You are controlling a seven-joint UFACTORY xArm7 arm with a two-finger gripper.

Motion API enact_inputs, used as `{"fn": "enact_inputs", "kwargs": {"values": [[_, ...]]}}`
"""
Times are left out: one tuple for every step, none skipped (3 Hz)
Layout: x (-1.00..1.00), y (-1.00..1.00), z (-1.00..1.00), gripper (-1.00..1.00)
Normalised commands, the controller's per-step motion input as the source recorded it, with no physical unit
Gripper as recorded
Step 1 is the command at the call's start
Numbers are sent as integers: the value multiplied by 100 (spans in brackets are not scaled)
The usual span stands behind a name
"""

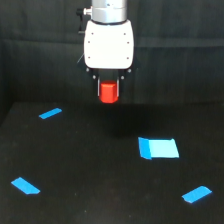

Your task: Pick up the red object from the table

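The red object, a small red-orange stubby cylinder, hangs in the air above the black table, near the top middle of the exterior view. My gripper is shut on it, with dark fingers on either side of its upper part. The white gripper body rises above it toward the top edge. The object's lower end is free and well clear of the table surface.
Blue tape strips lie on the table at the exterior view's left, lower left and lower right. A larger blue rectangle sits right of centre. A black curtain hangs behind.
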Motion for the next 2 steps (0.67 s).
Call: {"fn": "enact_inputs", "kwargs": {"values": [[3, -4, 12, -100], [2, 2, 9, -97]]}}
